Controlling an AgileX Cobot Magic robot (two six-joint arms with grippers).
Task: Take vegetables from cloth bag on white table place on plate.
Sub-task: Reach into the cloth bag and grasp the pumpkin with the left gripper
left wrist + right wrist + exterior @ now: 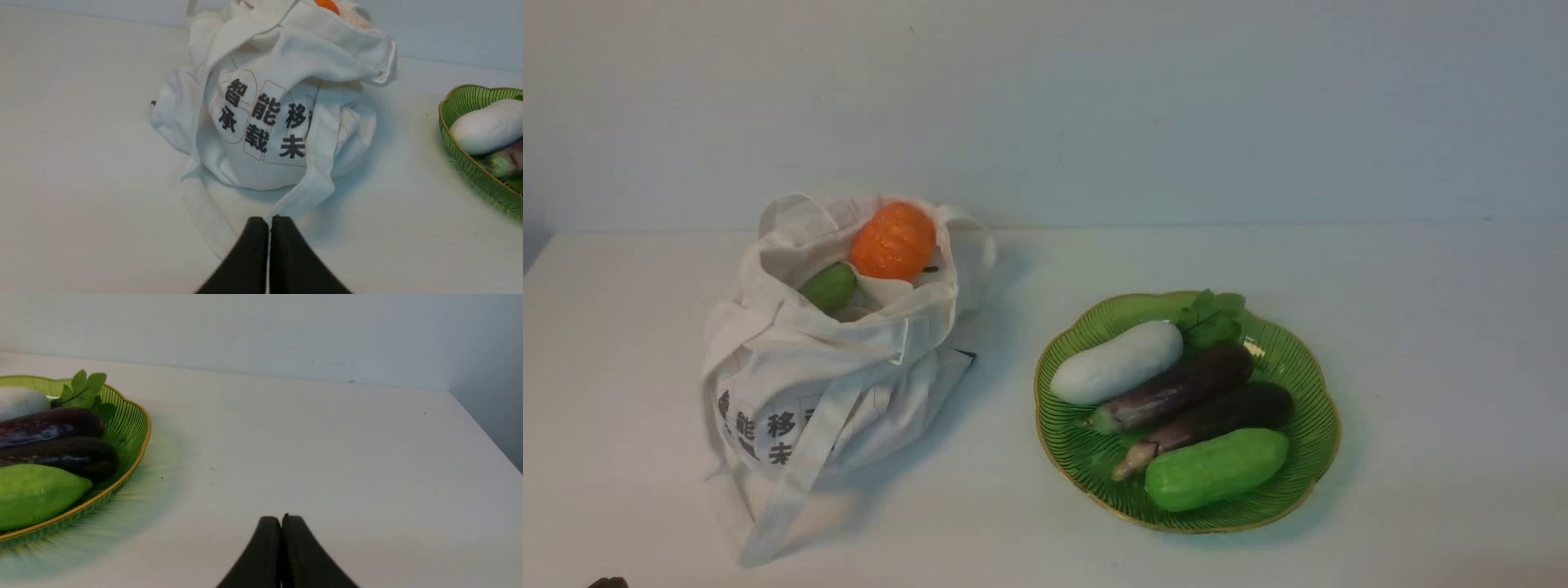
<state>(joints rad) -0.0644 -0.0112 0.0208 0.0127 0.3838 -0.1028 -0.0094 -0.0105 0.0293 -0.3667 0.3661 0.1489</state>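
**Two-arm vegetable transfer, both grippers idle.** The left gripper (268, 220) has its jaws pressed together and pinches nothing. The right gripper (281, 518) is likewise closed and empty. The cloth bag (282, 122) slumps on the white table (1421, 327) directly ahead of the left gripper. One of its straps (314, 179) trails down to just in front of the gripper's tips; whether it touches them cannot be told. In the bag's open mouth, beyond and above those tips, sit the orange pumpkin (893, 241) and, beside it, a green vegetable (829, 287). The green plate (1303, 367) lies ahead of the right gripper, toward the robot's left, and well off to the right of the left gripper. It carries a white vegetable (1116, 362), two eggplants (1176, 386), a pale green gourd (1217, 469) and a leafy sprig (1215, 317). Probable hazards: the loose strap may snag the jaws during a reach. The bag's soft rim may fold inward under contact and bury the contents. The glossy, round pumpkin may slip from a narrow pinch and, with the plate so crowded, may roll off over its low rim.
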